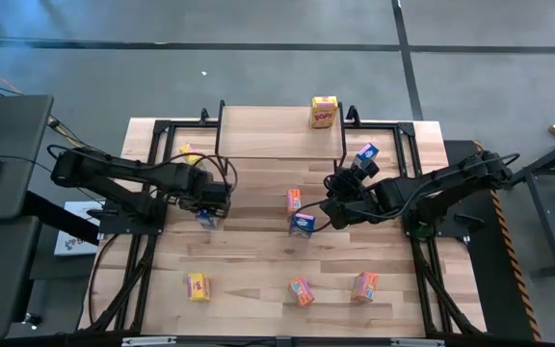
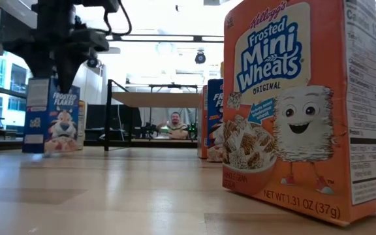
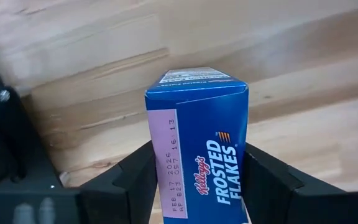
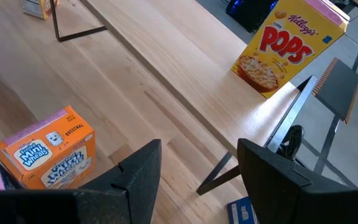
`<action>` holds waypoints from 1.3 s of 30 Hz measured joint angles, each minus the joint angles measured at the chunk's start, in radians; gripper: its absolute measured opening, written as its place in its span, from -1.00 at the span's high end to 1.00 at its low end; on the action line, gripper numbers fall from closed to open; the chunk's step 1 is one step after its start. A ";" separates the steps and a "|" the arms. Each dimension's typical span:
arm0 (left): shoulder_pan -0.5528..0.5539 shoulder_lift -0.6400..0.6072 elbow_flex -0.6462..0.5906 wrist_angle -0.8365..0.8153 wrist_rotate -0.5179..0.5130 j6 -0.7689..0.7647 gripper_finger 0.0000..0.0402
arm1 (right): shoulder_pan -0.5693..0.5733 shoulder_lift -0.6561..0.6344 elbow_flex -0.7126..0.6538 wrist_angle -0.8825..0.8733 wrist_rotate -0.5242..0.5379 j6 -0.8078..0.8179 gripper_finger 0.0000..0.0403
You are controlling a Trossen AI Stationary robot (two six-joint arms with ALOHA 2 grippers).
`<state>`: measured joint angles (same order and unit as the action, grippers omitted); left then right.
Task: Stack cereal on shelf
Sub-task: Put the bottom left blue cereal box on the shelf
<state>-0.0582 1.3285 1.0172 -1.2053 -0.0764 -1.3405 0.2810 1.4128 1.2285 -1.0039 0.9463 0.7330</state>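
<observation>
From above, the left gripper (image 1: 207, 207) holds a blue box (image 1: 205, 221) just lifted off the table (image 1: 258, 275), well short of the shelf (image 1: 277, 130), where one yellow box (image 1: 324, 112) stands; the right gripper (image 1: 340, 207) waits open and empty beside an orange box (image 1: 294, 200). Past the left wrist, both fingers (image 3: 132, 177) flank the blue box's broad front and back, gripping it. It's probably light, crushable cardboard, best pinched gently there.

Bright backlight from windows washes out the low view; wrist views are sharp close up, overhead evenly lit
</observation>
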 joint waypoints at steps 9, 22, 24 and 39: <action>0.000 0.000 0.150 -0.007 0.016 0.268 0.07 | 0.000 0.000 0.000 0.000 0.000 0.000 -0.01; 0.141 -0.001 0.469 -0.012 0.006 0.751 0.08 | 0.000 0.000 0.000 0.000 0.000 0.000 -0.01; 0.182 -0.001 0.513 -0.011 -0.016 0.848 0.08 | 0.000 0.000 0.000 0.000 0.000 0.000 -0.01; 0.517 0.000 0.695 0.104 -0.283 1.673 0.08 | 0.000 0.000 0.000 0.000 0.000 0.000 -0.01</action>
<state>0.4589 1.3282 1.7126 -1.1012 -0.3597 0.3327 0.2810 1.4128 1.2285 -1.0035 0.9466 0.7330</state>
